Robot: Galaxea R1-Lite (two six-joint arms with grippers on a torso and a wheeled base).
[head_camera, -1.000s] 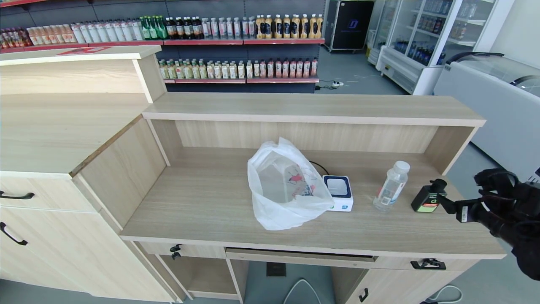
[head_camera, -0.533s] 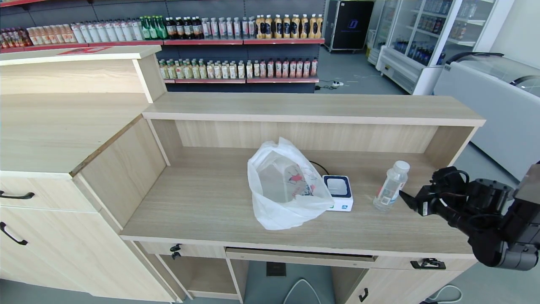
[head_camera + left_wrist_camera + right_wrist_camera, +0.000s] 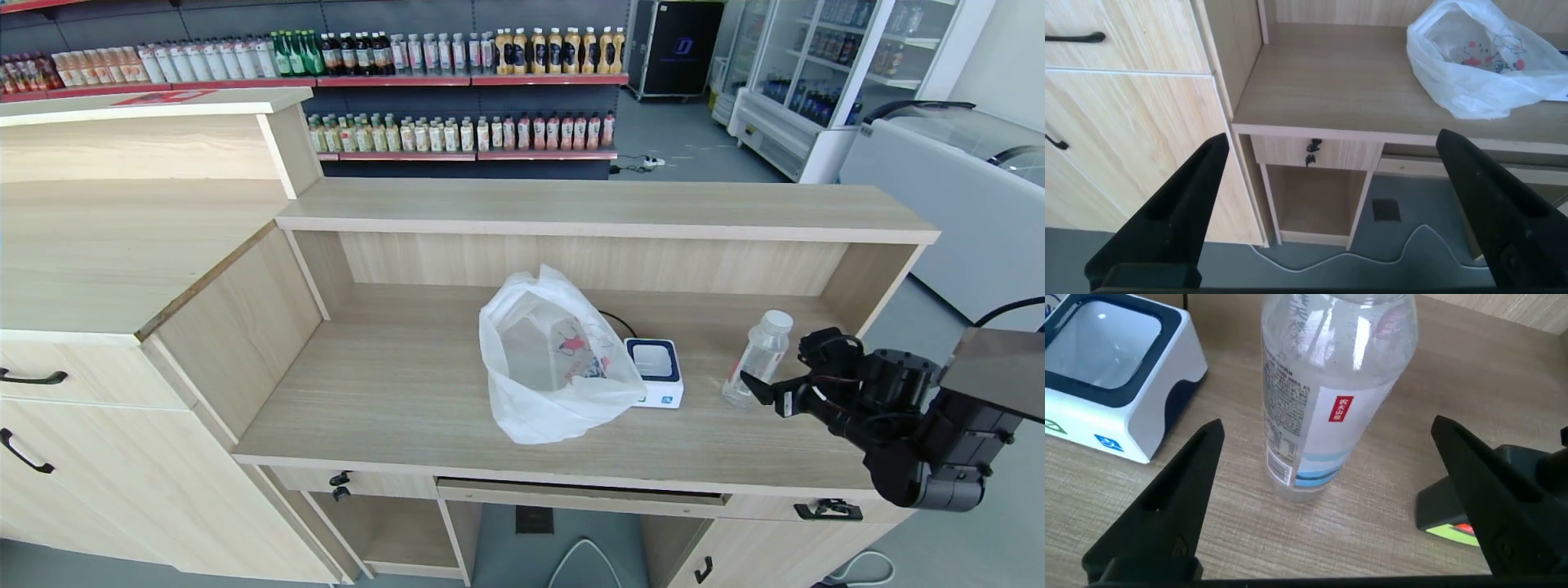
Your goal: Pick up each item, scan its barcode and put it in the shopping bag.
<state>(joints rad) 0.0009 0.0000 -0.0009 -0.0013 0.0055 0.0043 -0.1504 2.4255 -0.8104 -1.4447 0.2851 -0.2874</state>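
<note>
Right pincer [image 3: 775,367] released, jaws wide, right of head frame. Water bottle [image 3: 758,359] upright on surface [image 3: 408,384] just left of it, lined up with the gap.

The bottle [image 3: 1327,392] is clear, the scanner [image 3: 1114,371] white and navy.

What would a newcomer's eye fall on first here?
The white shopping bag sits crumpled at the middle of the counter, with the scanner close beside it on the right. Farther right, a clear water bottle stands upright, and the open right pincer is lined up on it.
</note>
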